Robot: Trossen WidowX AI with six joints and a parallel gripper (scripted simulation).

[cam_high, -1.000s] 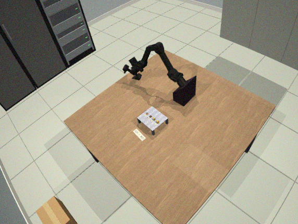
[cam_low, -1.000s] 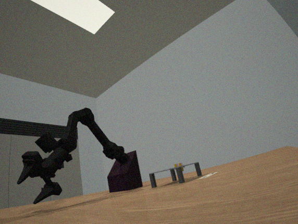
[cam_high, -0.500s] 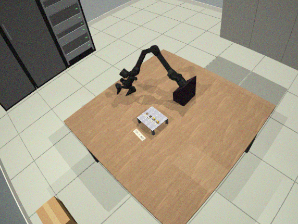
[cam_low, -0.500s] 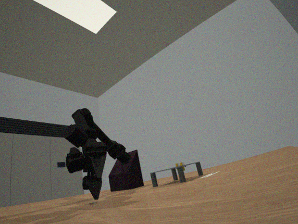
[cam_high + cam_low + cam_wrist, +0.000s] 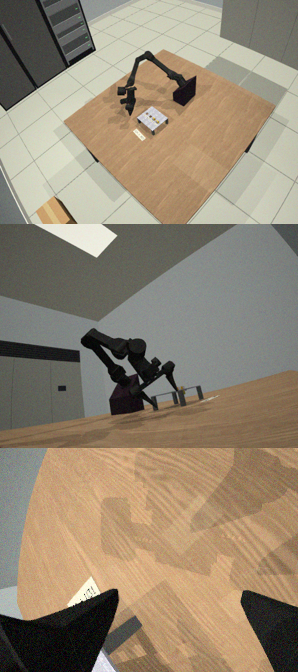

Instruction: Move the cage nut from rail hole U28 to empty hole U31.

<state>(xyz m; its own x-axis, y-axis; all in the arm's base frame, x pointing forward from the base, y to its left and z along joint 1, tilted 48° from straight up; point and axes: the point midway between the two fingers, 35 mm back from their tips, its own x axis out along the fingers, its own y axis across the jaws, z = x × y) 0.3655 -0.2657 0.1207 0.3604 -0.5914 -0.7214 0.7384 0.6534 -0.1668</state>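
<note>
We see two yellow nuts point(image 5: 156, 120) point(image 5: 181, 389) seated side by side in the plate point(image 5: 152, 110) point(image 5: 191, 388) point(image 5: 103, 663), just beside the claw point(image 5: 127, 108) point(image 5: 166, 398) point(image 5: 180, 593). The hole labels are too small for us to read, so we cannot tell which nut is U28's. Two dark holes point(image 5: 148, 114) continue their row, on the side nearer the claw.

Our claw is spread wide, with nothing between its fingers, and it points down toward the table point(image 5: 182, 151) point(image 5: 234, 411) point(image 5: 60, 543). The plate stands level on short legs; in the wrist view, its corner shows beside one finger.

Near the claw, a white card point(image 5: 139, 134) point(image 5: 210, 398) point(image 5: 85, 589) lies flat, just off the plate. Farther from the claw, our arm point(image 5: 148, 55) point(image 5: 104, 339) bends up and back down to its dark base point(image 5: 183, 92) point(image 5: 125, 401). Well apart, on the floor, sits a carton point(image 5: 53, 211).
</note>
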